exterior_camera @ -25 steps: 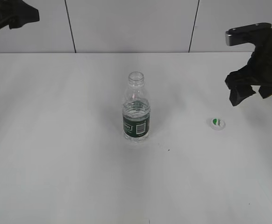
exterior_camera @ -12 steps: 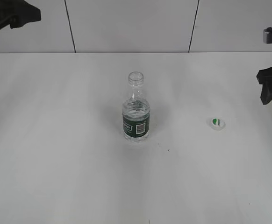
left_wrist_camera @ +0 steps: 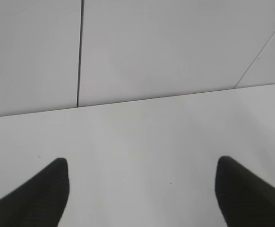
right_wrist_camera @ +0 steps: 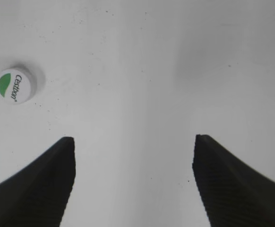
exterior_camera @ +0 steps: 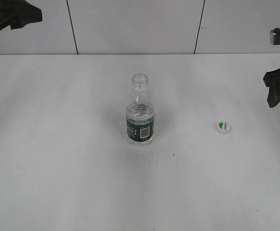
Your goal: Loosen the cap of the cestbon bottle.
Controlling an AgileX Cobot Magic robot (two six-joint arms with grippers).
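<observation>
White table (exterior_camera: pixel 58 168), uncapped cestbon bottle (exterior_camera: pixel 140 115) mid-table, both pincers spread at edges.

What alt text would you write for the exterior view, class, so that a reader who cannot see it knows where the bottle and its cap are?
An uncapped clear cestbon bottle with a dark green label stands upright mid-table. Its white cap lies apart to the right, green patch up. The left gripper shows at the top left corner, the right gripper at the right edge; neither touches anything.
</observation>
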